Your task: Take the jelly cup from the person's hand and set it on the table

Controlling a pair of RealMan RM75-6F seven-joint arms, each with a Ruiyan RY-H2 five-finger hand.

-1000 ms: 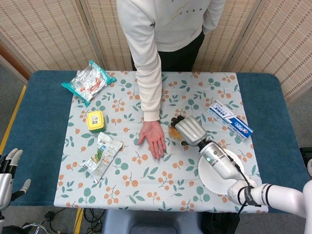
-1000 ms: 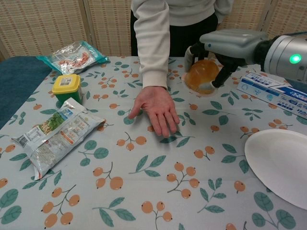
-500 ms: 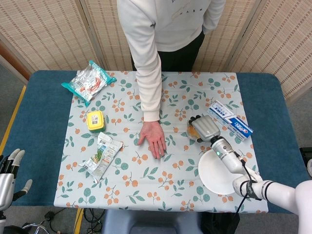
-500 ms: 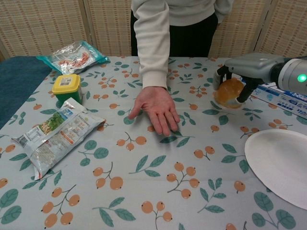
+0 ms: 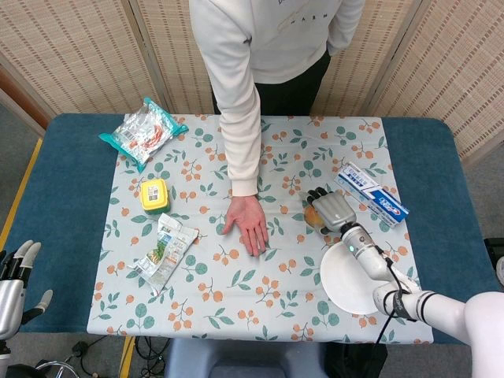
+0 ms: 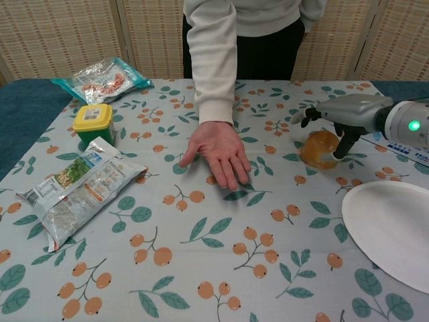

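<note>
The orange jelly cup [image 6: 319,149] rests on the flowered tablecloth, right of the person's open, empty palm [image 6: 219,149]. My right hand [image 6: 343,111] hovers just over it, fingers lifted clear and spread, thumb tip [image 6: 340,149] close by the cup's right side. From the head view the jelly cup [image 5: 313,215] peeks out left of my right hand [image 5: 334,208], and the person's palm [image 5: 250,224] lies flat. My left hand [image 5: 16,272] hangs off the table's near left corner, holding nothing, fingers apart.
A white paper plate [image 6: 392,228] lies near my right forearm. A toothpaste box [image 5: 372,194] sits just beyond the hand. On the left are a yellow-lidded tub [image 6: 92,122], a snack packet [image 6: 74,184] and a teal-edged bag [image 6: 102,77]. The person stands at the far edge.
My right hand carried the jelly cup rightwards away from the person's palm and lowered it onto the cloth. Its fingers have since spread off the cup.
</note>
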